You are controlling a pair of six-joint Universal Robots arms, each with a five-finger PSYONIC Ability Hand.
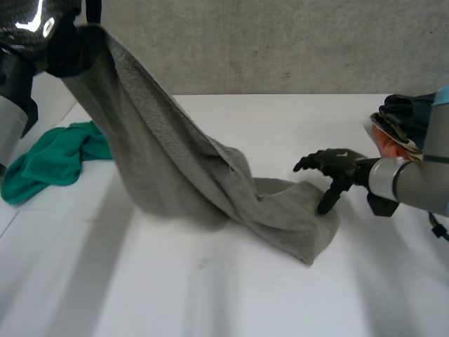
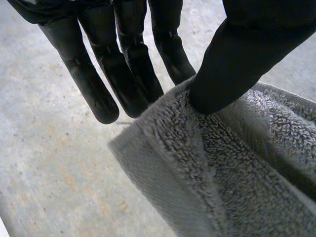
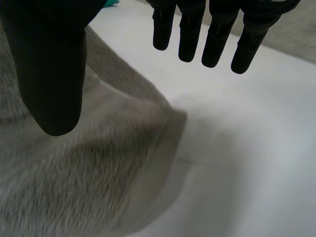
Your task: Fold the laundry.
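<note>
Hanging from the left hand [image 1: 69, 49] high over the far left of the bench [image 1: 245, 295] in the head view, the grey towel [image 1: 175, 168] sloped down to the surface. Its lower end lay flat mid-bench. The right hand [image 1: 333, 165] sat at that end's right edge, fingers spread, one fingertip down at the towel's border. A green cloth [image 1: 56, 161] lay bunched at the left side, just beside the hanging towel. A dark bundle [image 1: 403, 116] sat at the far right, behind the right arm. Bare bench ran wide along the whole near side and between the towel and the far edge.

Left wrist view: the left hand [image 2: 247, 54] pinched a towel corner, thumb pressed on the nap, straight fingers [image 2: 94, 79] behind the cloth. The grey towel [image 2: 222, 187] showed its hemmed edge just beside the fingertips.

Right wrist view: the right hand [image 3: 49, 64] was wide open, holding nothing, fingers [image 3: 217, 34] straight and well apart from the thumb. The grey towel [image 3: 74, 173] lay under the thumb, one corner ending between thumb and fingers. Bare bench [image 3: 247, 163] lay under the fingers.
</note>
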